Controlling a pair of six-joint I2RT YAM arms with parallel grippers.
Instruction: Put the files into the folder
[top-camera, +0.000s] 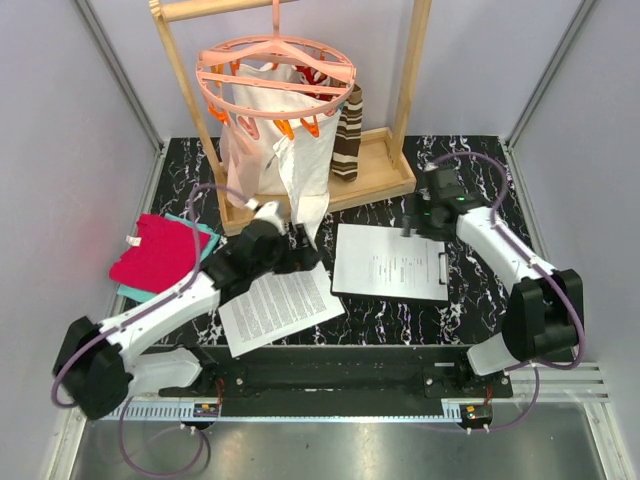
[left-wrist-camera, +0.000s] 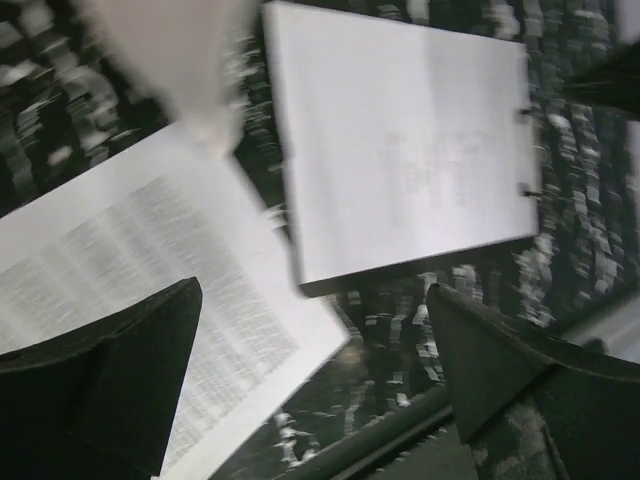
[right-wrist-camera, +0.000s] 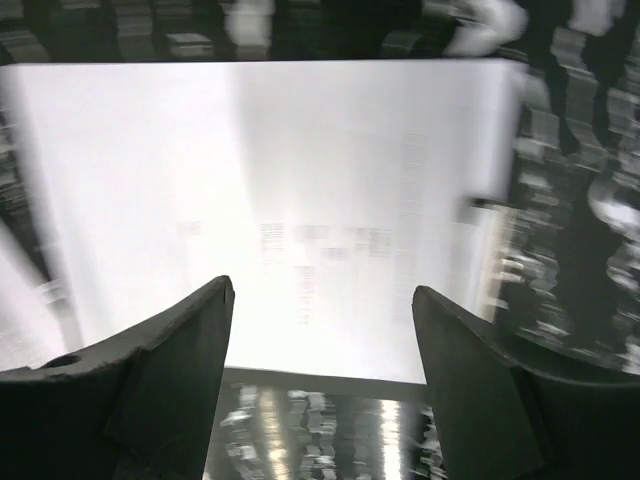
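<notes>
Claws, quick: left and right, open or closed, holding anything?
Left claw: open, holding nothing.
Right claw: open, holding nothing.

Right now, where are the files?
In the top view, the files lie left of centre, near the left gripper, just left of the folder.

Files: matt paper. Folder: smooth shiny plastic. Table: glossy black stone look. Rack: bare wood. Cloths: soft fabric.
</notes>
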